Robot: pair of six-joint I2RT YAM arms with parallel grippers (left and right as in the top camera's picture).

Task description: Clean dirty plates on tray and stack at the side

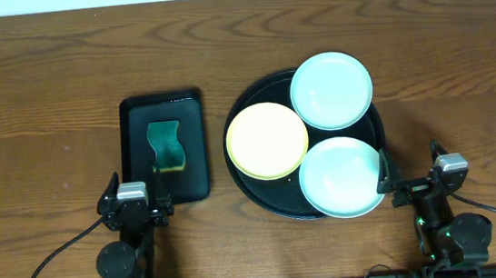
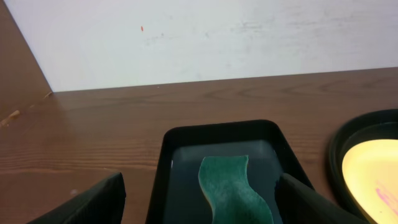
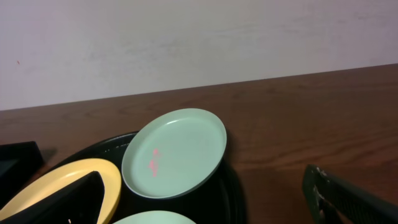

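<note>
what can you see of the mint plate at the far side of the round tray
The far mint plate is small, round, shallow, pale mint-white, plain and glossy. A pink smear marks its inside. It sits at the back right of the round black tray, overhanging the rim and slightly tilted. It borders the yellow plate and the other mint plate.

**Three plates crowd the round black tray**

The tray (image 1: pixel 267 192), black with a raised rim, sits on the table right of centre. The pale yellow plate (image 1: pixel 266 141) lies inside its left rim. The far mint-white plate (image 1: pixel 331 90) overhangs its far-right rim, and the near mint-white plate (image 1: pixel 342 177) its near-right rim. The plates' edges meet. Pink smears mark the pale yellow plate and the far mint-white plate.
</note>
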